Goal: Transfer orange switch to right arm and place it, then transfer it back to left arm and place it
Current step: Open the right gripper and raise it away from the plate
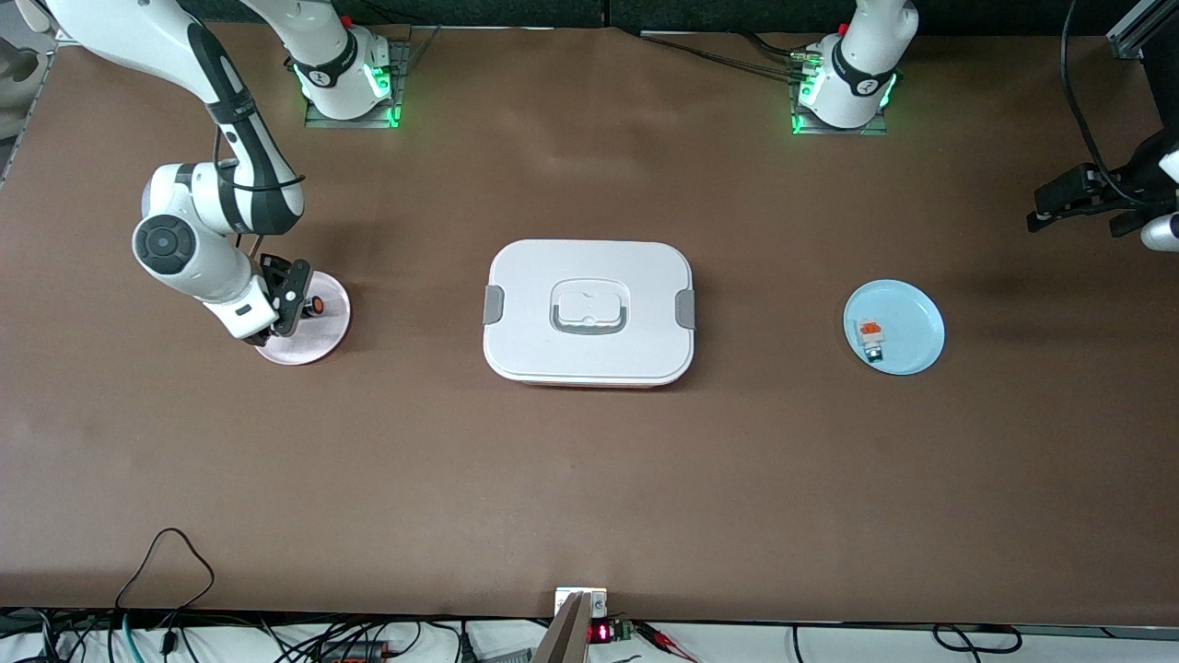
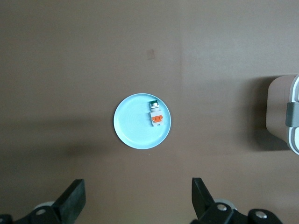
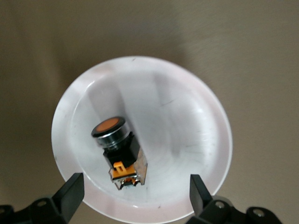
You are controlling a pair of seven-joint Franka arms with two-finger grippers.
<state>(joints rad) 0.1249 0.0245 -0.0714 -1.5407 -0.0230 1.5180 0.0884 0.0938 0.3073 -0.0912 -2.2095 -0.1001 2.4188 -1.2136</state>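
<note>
The orange switch (image 1: 315, 304) lies on its side on a pale pink plate (image 1: 322, 336) toward the right arm's end of the table. In the right wrist view the switch (image 3: 117, 144) shows its round orange end and black body on the plate (image 3: 187, 126). My right gripper (image 1: 293, 299) (image 3: 135, 186) is open and low over the plate, with its fingers on either side of the switch and not touching it. My left gripper (image 1: 1045, 207) (image 2: 138, 193) is open and empty, high over the table at the left arm's end. The white box (image 1: 534, 322) stands mid-table, with its end showing in the left wrist view (image 2: 292, 112).
A light blue plate (image 1: 912, 313) (image 2: 135, 126) lies between the box and the left arm's end. It holds a small white-grey block with an orange top (image 1: 869, 336) (image 2: 156, 115). Cables run along the table edge nearest the front camera.
</note>
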